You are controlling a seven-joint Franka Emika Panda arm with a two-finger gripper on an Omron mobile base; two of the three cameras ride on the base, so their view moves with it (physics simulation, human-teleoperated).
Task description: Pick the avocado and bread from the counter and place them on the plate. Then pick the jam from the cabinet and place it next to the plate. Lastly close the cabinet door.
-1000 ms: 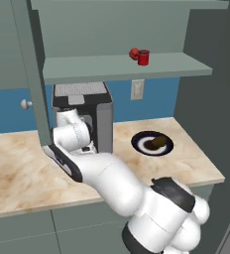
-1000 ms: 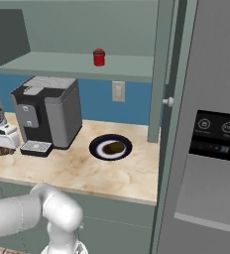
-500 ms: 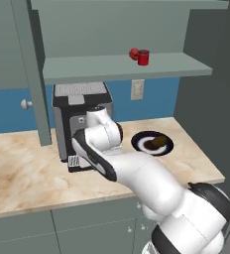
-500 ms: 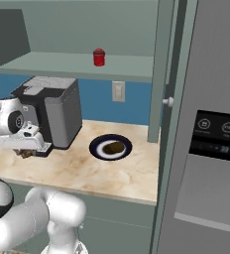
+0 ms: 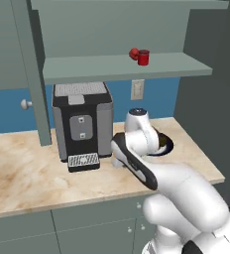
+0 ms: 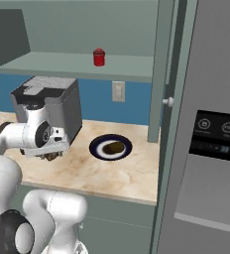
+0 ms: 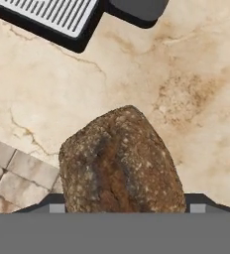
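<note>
My gripper (image 7: pixel 124 206) is shut on the bread (image 7: pixel 122 161), a rough dark brown speckled lump held just above the marble counter. From the right base view the gripper (image 6: pixel 50 154) hangs in front of the coffee machine with the bread (image 6: pixel 51 157) under it, left of the plate (image 6: pixel 98 147). The smooth olive-brown avocado (image 6: pixel 117 147) lies on that plate. My arm hides part of the plate (image 5: pixel 168 145) in the left base view. The red jam (image 5: pixel 143 57) (image 6: pixel 99 57) stands on the open cabinet's shelf. The cabinet door (image 6: pixel 160 69) stands open.
The coffee machine (image 5: pixel 82 119) (image 6: pixel 52 106) stands on the counter with its drip tray (image 7: pixel 47 17) near the gripper. A small red ball (image 5: pixel 133 53) sits beside the jam. Another open door (image 5: pixel 31 74) is at the left, and a fridge (image 6: pixel 211 124) bounds the right.
My arm has swung right along the counter with the bread in the gripper, from left of the coffee machine to its front right, closer to the plate.
</note>
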